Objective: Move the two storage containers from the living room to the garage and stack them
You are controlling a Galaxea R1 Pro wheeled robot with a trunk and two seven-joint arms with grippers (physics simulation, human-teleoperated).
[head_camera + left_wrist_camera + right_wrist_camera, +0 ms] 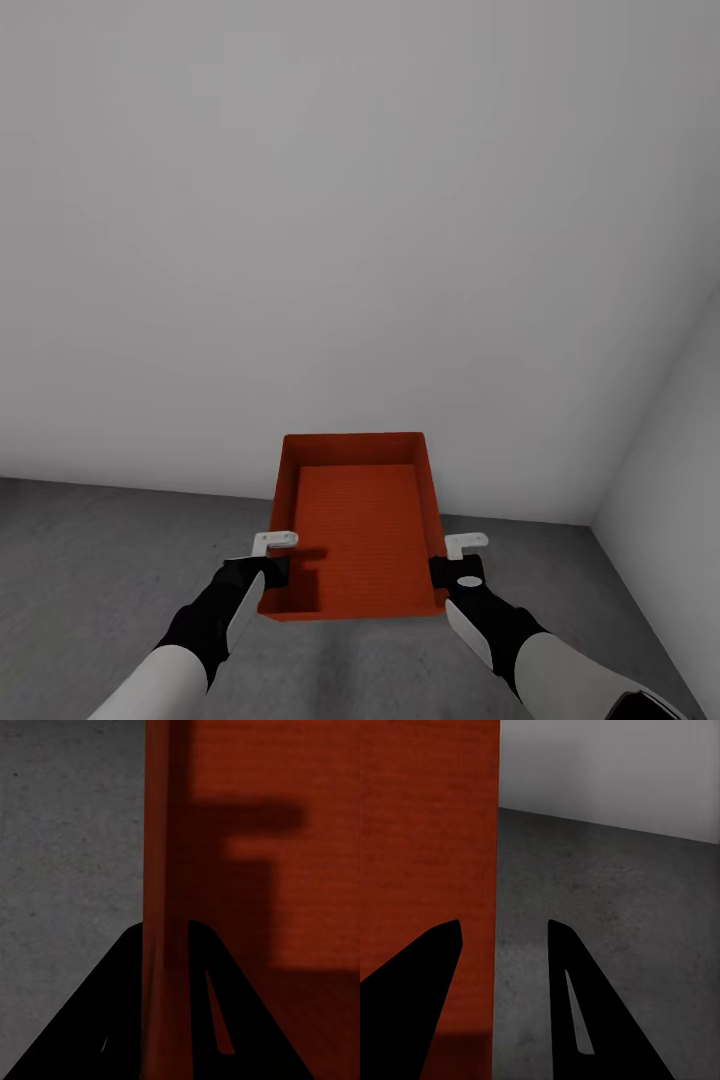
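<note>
Red-orange lidless rectangular plastic bin [360, 525] held over dark grey speckled concrete floor [120, 540], near white wall [350, 220]. Left gripper [268, 572] and right gripper [447, 572] each clamp a side wall. Lower level, both arms together.

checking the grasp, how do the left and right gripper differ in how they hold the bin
The left gripper pinches the bin's left wall; the right gripper pinches its right wall. In its wrist view the left gripper's fingers sit tight on the wall; the right's stand wider apart around theirs. Both grip near the bin's near corners, at matching height.
</note>
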